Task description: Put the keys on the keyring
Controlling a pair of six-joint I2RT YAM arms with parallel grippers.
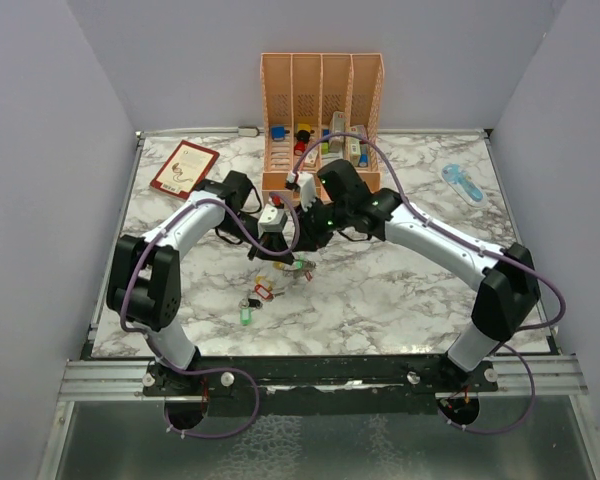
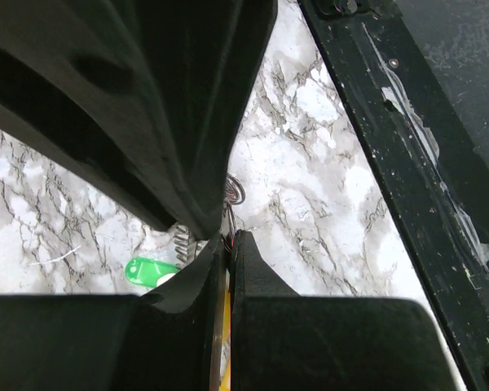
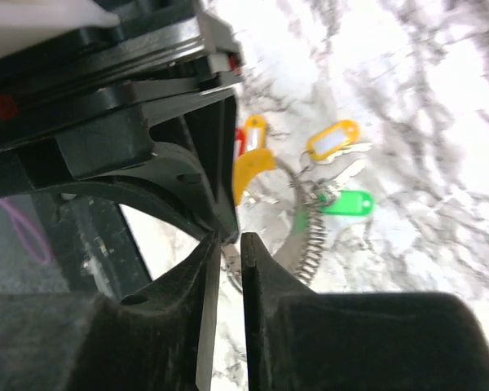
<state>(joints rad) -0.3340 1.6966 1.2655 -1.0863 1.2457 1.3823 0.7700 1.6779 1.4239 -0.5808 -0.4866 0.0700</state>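
Observation:
Both grippers meet above the middle of the marble table. My left gripper is shut on a key with a yellow tag; a yellow strip and a silvery edge show between its fingers. My right gripper is slightly open by the keyring, tip to tip with the left one. A green tag, an orange tag and a metal spring hang from the ring. A red-tagged key and a green-tagged key lie on the table below.
The peach organizer with coloured blocks stands at the back centre. A red book lies at the back left, a light blue object at the back right. The black front rail runs along the front edge of the table.

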